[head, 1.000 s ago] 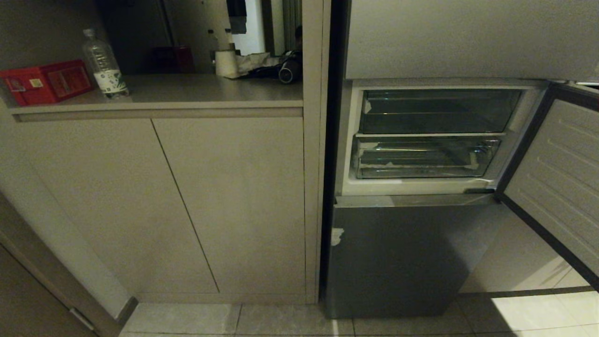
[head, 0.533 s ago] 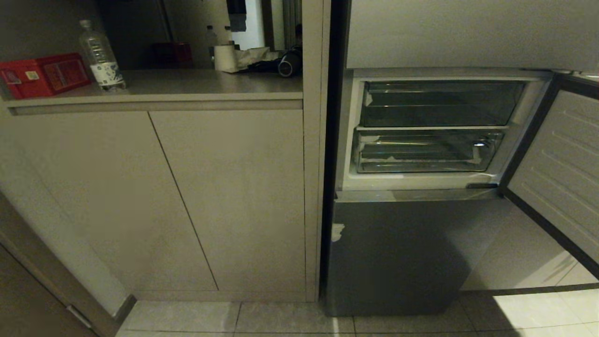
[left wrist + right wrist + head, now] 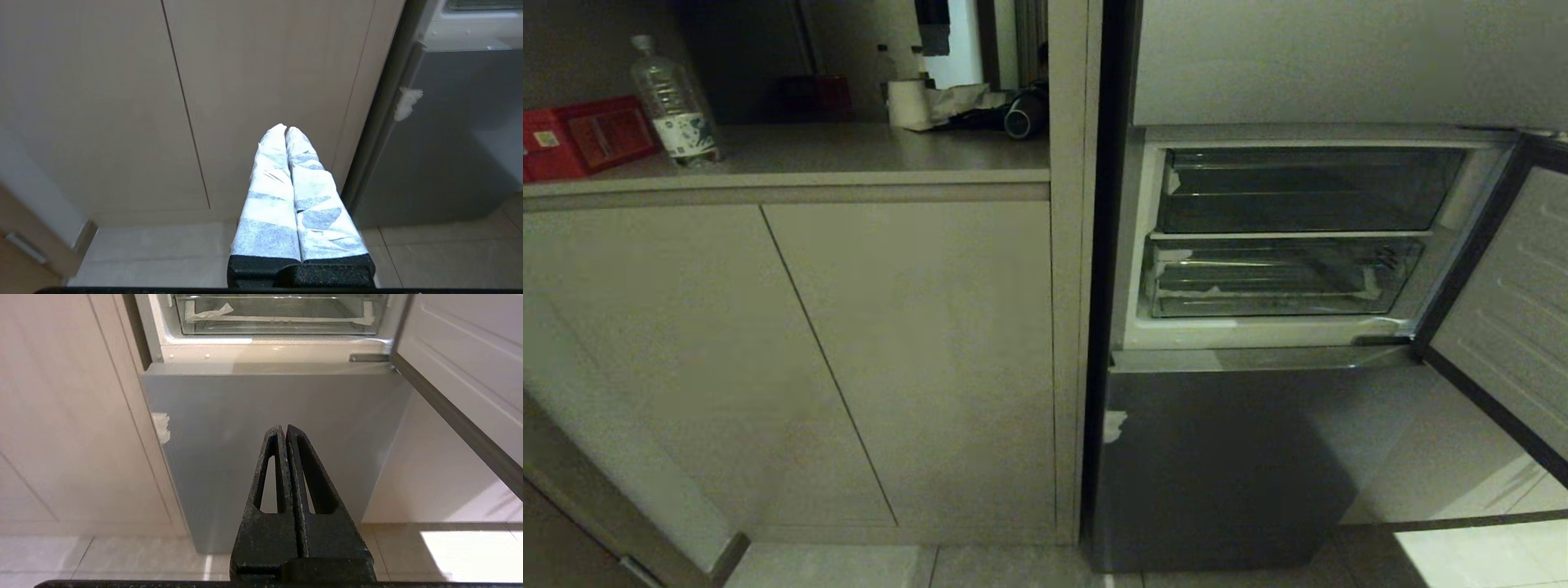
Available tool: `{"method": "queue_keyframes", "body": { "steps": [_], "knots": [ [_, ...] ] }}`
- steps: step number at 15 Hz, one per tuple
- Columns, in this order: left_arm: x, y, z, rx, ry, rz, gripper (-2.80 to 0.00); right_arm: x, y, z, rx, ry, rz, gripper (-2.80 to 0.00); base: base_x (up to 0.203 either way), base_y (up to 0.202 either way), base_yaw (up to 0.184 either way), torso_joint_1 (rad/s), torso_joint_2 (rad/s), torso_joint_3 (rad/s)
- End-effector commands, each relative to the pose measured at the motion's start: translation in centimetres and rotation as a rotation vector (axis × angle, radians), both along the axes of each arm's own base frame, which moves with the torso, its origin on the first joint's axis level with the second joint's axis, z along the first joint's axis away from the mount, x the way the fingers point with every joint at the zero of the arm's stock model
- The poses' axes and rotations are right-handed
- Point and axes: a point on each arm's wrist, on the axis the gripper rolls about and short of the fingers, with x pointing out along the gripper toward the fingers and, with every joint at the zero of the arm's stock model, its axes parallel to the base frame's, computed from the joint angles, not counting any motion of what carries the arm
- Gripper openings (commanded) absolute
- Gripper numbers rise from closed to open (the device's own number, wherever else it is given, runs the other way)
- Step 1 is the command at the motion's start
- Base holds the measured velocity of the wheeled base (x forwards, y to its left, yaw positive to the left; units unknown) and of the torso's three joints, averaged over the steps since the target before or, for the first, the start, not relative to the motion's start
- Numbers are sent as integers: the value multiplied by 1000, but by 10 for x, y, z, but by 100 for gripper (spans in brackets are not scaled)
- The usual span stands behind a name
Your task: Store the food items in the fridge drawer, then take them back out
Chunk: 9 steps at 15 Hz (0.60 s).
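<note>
Early going, by the look of it. At ten o'clock the counter (image 3: 849, 155) carries a bottle (image 3: 674, 102) and a red box (image 3: 584, 135), no food visible. Left pincer (image 3: 286, 130) pressed together, empty, before the cupboard doors. Right pincer (image 3: 284, 428) likewise clamped on nothing, below the drawer (image 3: 1282, 278), which sits pushed in at two o'clock. Everything's still ahead.

Left gripper (image 3: 286, 130) white-wrapped; right gripper (image 3: 284, 428) bare black.
</note>
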Motion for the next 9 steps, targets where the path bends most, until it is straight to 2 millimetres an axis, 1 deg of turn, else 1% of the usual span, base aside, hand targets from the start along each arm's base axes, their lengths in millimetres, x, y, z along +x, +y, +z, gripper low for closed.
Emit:
{"method": "queue_keyframes", "body": {
  "steps": [1,9],
  "knots": [
    [0,0,0,0,1,1,-280,2,0,-8,0,30,-1,-280,197,0,0,2,-2,2],
    [0,0,0,-2,1,1,-280,2,0,-9,-18,32,4,-280,192,0,-1,1,4,1]
  ]
}}
